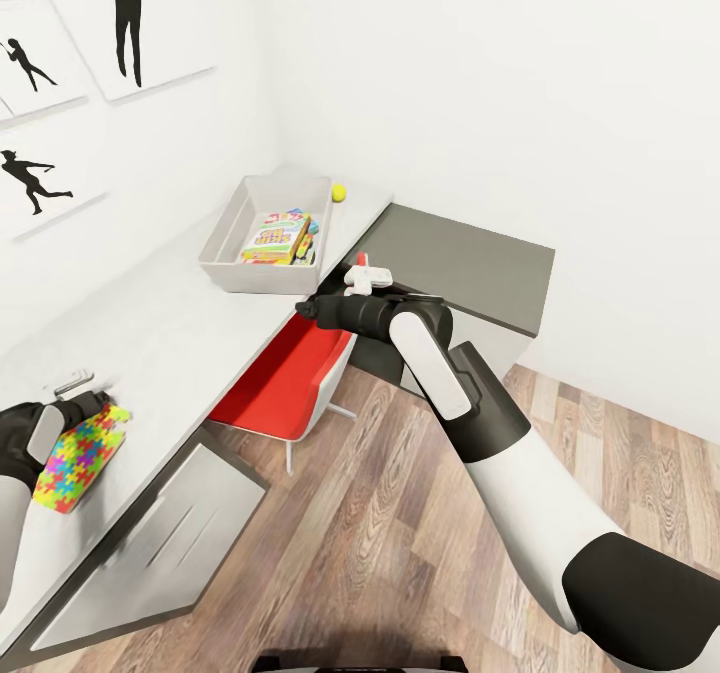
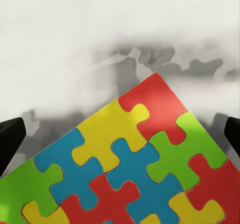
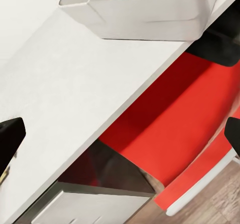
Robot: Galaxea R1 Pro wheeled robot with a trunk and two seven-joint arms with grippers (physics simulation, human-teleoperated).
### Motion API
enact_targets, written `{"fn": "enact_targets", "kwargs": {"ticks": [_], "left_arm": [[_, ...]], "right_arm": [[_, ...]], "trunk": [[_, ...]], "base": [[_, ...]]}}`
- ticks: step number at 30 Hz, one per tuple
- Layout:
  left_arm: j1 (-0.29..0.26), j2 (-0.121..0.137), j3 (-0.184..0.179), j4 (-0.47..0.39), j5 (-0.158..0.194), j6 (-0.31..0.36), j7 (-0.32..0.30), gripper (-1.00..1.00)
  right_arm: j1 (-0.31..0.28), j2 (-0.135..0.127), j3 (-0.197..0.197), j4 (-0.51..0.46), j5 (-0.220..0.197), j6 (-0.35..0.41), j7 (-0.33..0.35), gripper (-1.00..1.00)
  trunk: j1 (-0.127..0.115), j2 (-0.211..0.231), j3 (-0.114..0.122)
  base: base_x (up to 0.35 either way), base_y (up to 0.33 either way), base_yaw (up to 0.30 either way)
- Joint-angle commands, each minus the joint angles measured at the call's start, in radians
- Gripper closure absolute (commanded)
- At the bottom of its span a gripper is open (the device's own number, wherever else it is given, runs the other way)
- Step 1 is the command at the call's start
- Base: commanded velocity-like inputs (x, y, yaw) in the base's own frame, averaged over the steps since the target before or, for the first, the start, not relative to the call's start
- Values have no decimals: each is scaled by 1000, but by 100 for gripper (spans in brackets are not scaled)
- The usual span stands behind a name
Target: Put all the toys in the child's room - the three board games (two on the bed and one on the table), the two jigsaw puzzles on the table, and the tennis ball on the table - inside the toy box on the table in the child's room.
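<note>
The left gripper sits low over the near end of the long white-topped table with the thin, flat, brightly coloured jigsaw puzzle directly under it; whether its fingers grip the puzzle cannot be told. In the left wrist view the puzzle lies flat, one corner pointing ahead of the fingers, bare tabletop beyond it. The right gripper hangs with its jaws spread and nothing between them, just off the table's front edge above the red chair. Ahead of it stands the shallow light-grey toy box, long axis running away toward the wall, holding colourful printed board games. A small yellow tennis ball rests just past the box's far corner, open tabletop around it.
</note>
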Motion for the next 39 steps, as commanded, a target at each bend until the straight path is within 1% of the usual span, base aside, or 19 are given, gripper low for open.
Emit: {"fn": "enact_targets", "kwargs": {"ticks": [1, 6, 8, 12, 18, 25, 35, 39], "left_arm": [[0, 0, 1, 23, 23, 8, 3, -100], [-1, 0, 1, 18, 23, 55, 2, -100], [-1, 0, 0, 17, 23, 61, 1, -100], [-2, 2, 0, 15, 23, 63, -1, -100], [-1, 14, 1, 3, 25, 57, -4, -100], [-1, 15, 1, 2, 24, 51, -3, -100], [-1, 15, 0, 2, 23, 49, -4, -100], [-1, 15, 0, 2, 24, 48, -4, -100]], "right_arm": [[-1, 0, 1, -1, -10, 2, -10, -100], [-1, 0, 1, -1, -10, 2, -10, -100], [-1, 0, 1, -1, -10, 2, -10, -100], [-1, 0, 1, -1, -10, 2, -10, -100], [-1, 0, 1, -1, -10, 2, -10, -100], [-1, 0, 1, -1, -10, 2, -10, -100], [-1, 0, 1, -1, -9, 3, -10, -100], [-1, 0, 1, -1, -9, 3, -10, -100]], "trunk": [[1, -1, -2], [1, -1, -2], [1, -1, -2], [1, -1, -2], [1, -1, -2], [1, -1, -2], [1, -1, -2], [1, -1, -2]], "base": [[0, 0, 0], [0, 0, 0], [0, 0, 0], [0, 0, 0], [0, 0, 0], [-121, 0, 0], [-27, 0, 0], [-147, 49, -2]]}}
